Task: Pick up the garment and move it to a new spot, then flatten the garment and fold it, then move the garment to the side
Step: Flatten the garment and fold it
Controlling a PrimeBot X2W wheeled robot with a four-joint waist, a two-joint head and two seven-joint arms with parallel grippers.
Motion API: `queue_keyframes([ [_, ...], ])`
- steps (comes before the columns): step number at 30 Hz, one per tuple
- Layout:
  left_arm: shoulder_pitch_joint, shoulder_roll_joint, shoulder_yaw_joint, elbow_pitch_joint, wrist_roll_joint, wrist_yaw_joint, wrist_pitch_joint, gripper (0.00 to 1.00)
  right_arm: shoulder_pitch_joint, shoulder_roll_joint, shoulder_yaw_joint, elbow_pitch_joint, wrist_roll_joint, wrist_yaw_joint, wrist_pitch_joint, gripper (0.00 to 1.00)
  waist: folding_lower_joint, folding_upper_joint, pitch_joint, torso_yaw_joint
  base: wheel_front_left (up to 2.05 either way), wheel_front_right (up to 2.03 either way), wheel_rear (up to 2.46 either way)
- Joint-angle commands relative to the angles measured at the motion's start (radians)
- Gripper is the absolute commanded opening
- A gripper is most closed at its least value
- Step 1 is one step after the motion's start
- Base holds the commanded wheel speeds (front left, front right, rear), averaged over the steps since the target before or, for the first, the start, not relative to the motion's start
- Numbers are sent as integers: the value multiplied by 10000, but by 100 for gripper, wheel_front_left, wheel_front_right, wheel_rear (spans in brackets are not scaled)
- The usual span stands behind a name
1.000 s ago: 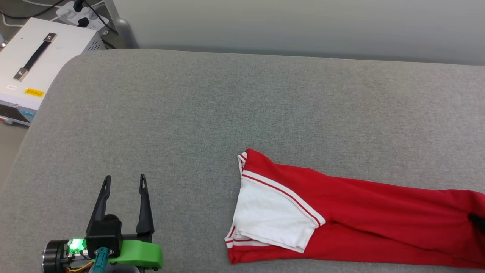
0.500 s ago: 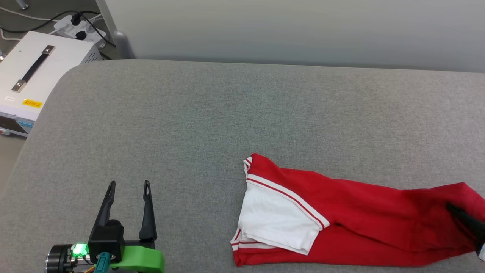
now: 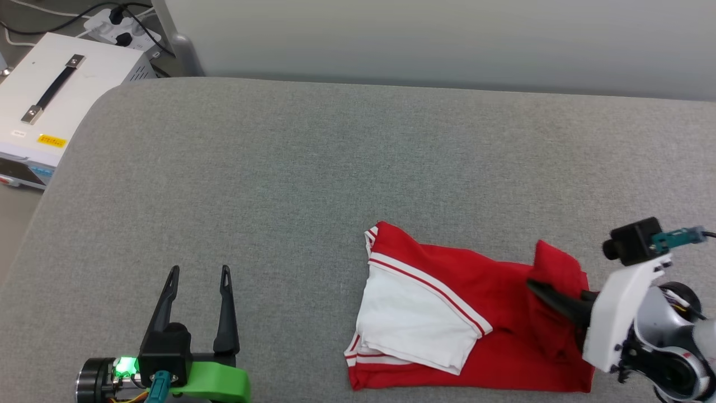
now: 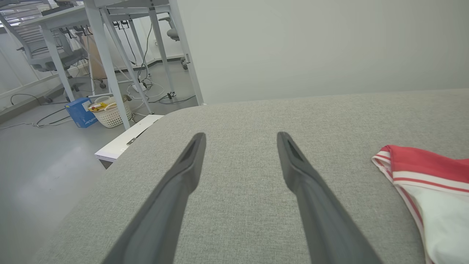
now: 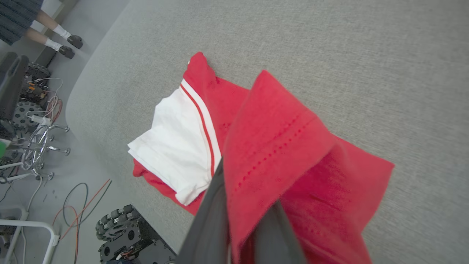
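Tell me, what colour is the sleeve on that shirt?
The sleeve is white, with red-and-white striped trim, on a red garment. Head view shows it best.

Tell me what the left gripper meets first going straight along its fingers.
Probably the grey padded surface, if anything: the left gripper points across bare fabric toward the wall, and the red jersey lies to its right. Depth unclear.

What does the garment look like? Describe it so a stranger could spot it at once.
On the wide grey padded surface, look to the near right, where the garment lies, its right end pinched up by the right gripper. It is the one bright red cloth there, with a white sleeve trimmed in red-and-white stripes.
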Motion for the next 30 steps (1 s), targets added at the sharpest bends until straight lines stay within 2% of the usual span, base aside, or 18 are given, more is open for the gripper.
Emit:
queue_keyframes([
  [1, -180, -65, -28, 4, 71, -47, -59, 100, -372, 195, 269, 170, -189, -9, 58, 0, 0, 0, 66, 67, 0, 0, 0],
  [7, -327, -108, -44, -8, 73, -22, -59, 100, -1649, 1054, 1614, 1125, -876, -9, -153, 0, 0, 0, 271, 183, 0, 0, 0],
  [16, -691, -165, -138, 31, 95, -55, -59, 100, -3441, 2269, 3170, 3474, -1650, -9, -946, 0, 0, 0, 681, 411, 0, 0, 0],
  [22, -809, -189, -151, 32, 92, -25, -59, 100, -3914, 2553, 3915, 5004, -2096, -9, -1466, 0, 0, 0, 844, 560, 0, 0, 0],
  [27, -798, -185, -104, 53, 84, 10, -59, 100, -3955, 2541, 4375, 5557, -2011, -9, -2021, 0, 0, 0, 883, 567, 0, 0, 0],
  [28, -781, -178, -81, 59, 79, 20, -59, 100, -3979, 2518, 4414, 5600, -1984, -9, -2218, 52, 0, 0, 864, 538, 0, 0, 0],
  [29, -765, -172, -64, 65, 78, 28, -59, 100, -4002, 2484, 4449, 5612, -1978, -9, -2373, 100, 0, 0, 842, 515, 0, 0, 0],
  [30, -744, -166, -47, 80, 82, 42, -59, 100, -4043, 2413, 4522, 5599, -2036, -9, -2573, 100, 0, 0, 803, 478, 0, 0, 0],
])
